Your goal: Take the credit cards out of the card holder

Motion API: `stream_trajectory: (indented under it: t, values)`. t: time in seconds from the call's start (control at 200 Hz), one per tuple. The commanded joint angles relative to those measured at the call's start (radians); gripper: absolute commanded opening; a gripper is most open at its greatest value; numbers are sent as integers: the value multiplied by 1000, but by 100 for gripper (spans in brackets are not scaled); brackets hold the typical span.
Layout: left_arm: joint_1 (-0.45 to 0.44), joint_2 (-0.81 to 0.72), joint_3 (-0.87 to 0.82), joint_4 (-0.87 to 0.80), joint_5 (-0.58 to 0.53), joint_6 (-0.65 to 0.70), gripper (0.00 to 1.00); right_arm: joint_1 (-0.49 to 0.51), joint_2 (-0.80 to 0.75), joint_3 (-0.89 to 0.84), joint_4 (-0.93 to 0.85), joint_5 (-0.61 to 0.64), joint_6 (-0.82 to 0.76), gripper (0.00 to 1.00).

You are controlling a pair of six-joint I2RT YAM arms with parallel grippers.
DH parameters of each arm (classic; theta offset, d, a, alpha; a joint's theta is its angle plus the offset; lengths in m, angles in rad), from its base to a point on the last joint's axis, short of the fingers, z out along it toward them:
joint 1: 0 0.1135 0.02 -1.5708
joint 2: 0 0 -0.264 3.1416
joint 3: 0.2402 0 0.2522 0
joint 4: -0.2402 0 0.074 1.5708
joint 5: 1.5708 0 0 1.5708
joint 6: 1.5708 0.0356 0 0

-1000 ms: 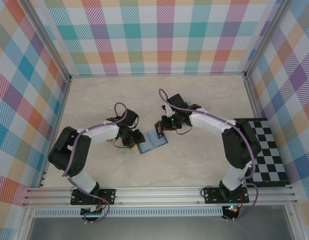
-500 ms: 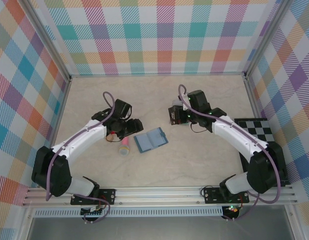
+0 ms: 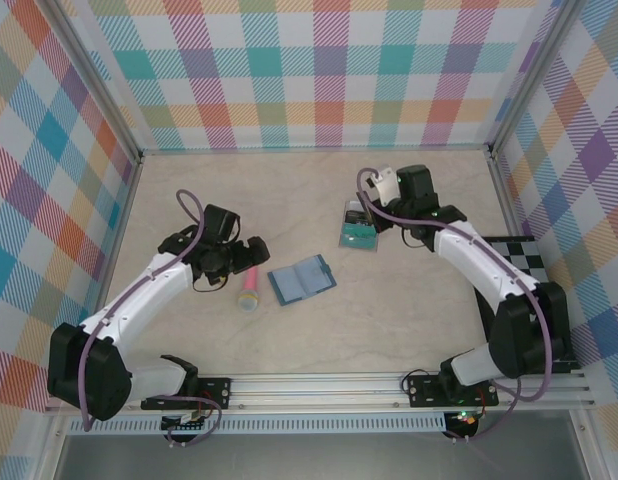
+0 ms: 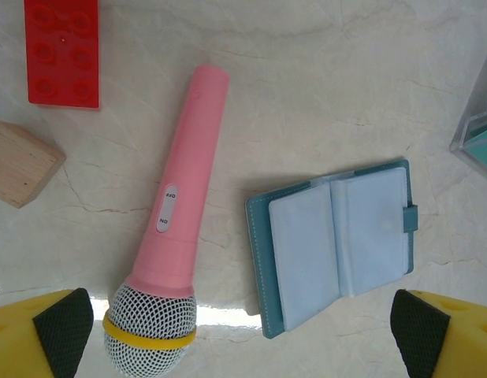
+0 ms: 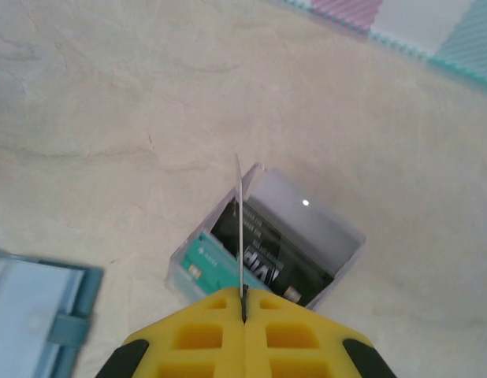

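At bottom centre of the right wrist view, the right gripper (image 5: pixel 243 299) is clamping one thin card (image 5: pixel 239 213) edge-on above the card pile (image 5: pixel 263 252). With so slight a pinch, the card could be slipping and dropping askew. The left gripper (image 4: pixel 242 331), jaws wide apart, is hovering to the left of the open card holder (image 4: pixel 334 244).

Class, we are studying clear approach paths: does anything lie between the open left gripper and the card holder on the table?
Nothing visible does. The card holder lies open and uncovered to the right of the left gripper; the pink microphone lies beside it, apart, not over it.
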Motion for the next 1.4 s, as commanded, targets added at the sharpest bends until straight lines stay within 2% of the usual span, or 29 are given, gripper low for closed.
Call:
stream_trajectory:
  t: [0.0,0.095,0.3,0.655,0.985,1.12,1.4]
  values:
    - [23,-36,-31,-10,15,13,100,-12,59,92,-43,-154,-245,0]
    - [30,-50,-43,1,34,12,100,-13,119,195,-223,-278,-427,1]
    - [39,-58,-51,1,55,18,100,-12,217,310,-361,-189,-578,4]
    - [42,-57,-54,-6,69,14,100,-13,337,333,-289,-43,-693,1]
    - [43,-58,-59,-8,73,17,100,-12,412,358,-328,7,-783,1]
    - [43,-52,-64,-5,79,18,100,-12,411,320,-290,37,-800,1]
    - [43,-41,-73,5,84,14,100,-12,409,299,-266,34,-808,9]
